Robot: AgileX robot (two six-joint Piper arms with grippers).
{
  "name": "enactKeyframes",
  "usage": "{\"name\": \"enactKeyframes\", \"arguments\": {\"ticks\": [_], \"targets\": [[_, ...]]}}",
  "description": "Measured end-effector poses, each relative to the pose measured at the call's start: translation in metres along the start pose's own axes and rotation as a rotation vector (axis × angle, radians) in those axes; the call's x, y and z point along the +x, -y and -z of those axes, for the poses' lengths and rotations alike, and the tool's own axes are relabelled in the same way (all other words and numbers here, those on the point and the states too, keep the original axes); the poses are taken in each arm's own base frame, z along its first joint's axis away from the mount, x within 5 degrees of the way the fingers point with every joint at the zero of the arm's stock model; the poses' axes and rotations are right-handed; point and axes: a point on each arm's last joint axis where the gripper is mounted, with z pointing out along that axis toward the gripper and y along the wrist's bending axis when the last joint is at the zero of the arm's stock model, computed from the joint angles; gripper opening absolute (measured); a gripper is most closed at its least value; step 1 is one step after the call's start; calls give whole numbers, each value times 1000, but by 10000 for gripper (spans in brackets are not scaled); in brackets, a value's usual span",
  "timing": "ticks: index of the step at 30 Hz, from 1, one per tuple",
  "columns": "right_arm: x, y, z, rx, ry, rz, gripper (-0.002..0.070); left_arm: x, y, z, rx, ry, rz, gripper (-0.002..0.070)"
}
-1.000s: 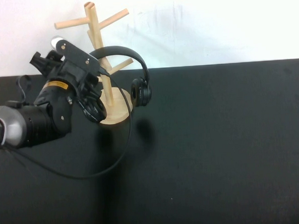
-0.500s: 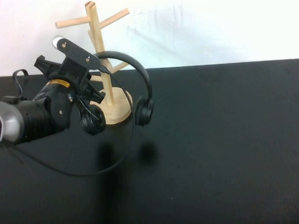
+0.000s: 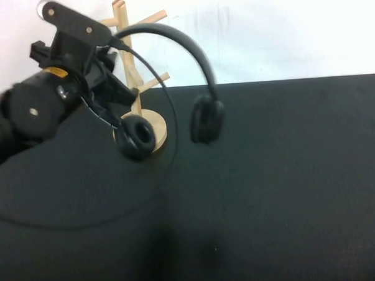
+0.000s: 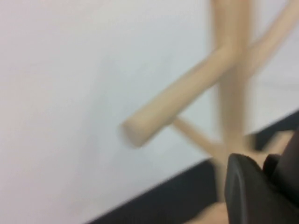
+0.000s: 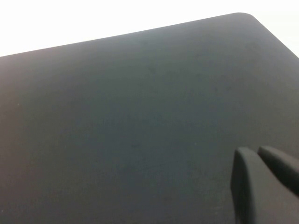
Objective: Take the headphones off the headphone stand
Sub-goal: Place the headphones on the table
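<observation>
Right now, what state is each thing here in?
headphones: lifted clear of the pegs, hanging from the left gripper.
headphone stand: upright, pegs bare.
left gripper: raised beside the stand, shut on the headband.
right gripper: low over bare black table, fingers together, holding nothing.

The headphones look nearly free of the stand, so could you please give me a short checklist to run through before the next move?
1. Grip: the left gripper, raised beside the stand's pole, is shut on the headphones at the headband. Ok.
2. Headband off the pegs: it arches above and beside the wooden stand, but whether it still touches a peg is unclear. Cannot tell.
3. Ear cups hanging free: one hangs in front of the stand's base, the other over the black table. Ok.
4. Stand upright: the pole is vertical. Ok.
5. Right gripper out of the way: it sits over bare table, fingers together. Ok.
</observation>
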Motion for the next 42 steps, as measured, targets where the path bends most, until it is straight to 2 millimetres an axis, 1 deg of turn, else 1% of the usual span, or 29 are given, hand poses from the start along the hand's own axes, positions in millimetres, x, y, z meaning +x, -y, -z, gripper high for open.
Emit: {"name": "enactKeyframes", "arguments": {"ticks": [3, 6, 8, 10, 12, 14, 16, 20, 23, 26, 30, 34, 35, 37, 40, 42], "targets": [[0, 0, 0, 0, 0, 0, -8, -16, 17, 28, 167, -34, 16, 32], [0, 0, 0, 0, 0, 0, -8, -19, 41, 49, 377, -134, 35, 32], [0, 0, 0, 0, 0, 0, -8, -15, 55, 56, 481, -216, 61, 32], [0, 0, 0, 0, 0, 0, -8, -6, 68, 54, 552, -306, 73, 32], [0, 0, 0, 0, 0, 0, -8, 4, 79, 47, 576, -379, 71, 32], [0, 0, 0, 0, 0, 0, -8, 19, 88, 32, 580, -458, 56, 32], [0, 0, 0, 0, 0, 0, -8, 35, 97, 13, 577, -540, 50, 32], [0, 0, 0, 0, 0, 0, -8, 60, 111, -27, 552, -671, 55, 32], [0, 0, 0, 0, 0, 0, -8, 68, 118, -54, 541, -748, 59, 32], [0, 0, 0, 0, 0, 0, -8, 75, 124, -75, 531, -832, 60, 32], [0, 0, 0, 0, 0, 0, -8, 80, 124, -93, 472, -924, 66, 32], [0, 0, 0, 0, 0, 0, -8, 88, 124, -99, 429, -965, 51, 43], [0, 0, 0, 0, 0, 0, -8, 90, 124, -100, 430, -977, 45, 60], [0, 0, 0, 0, 0, 0, -8, 92, 125, -99, 431, -993, 40, 120], [0, 0, 0, 0, 0, 0, -8, 92, 125, -99, 431, -994, 40, 256], [0, 0, 0, 0, 0, 0, -8, 91, 124, -100, 426, -991, 25, 333]]}}
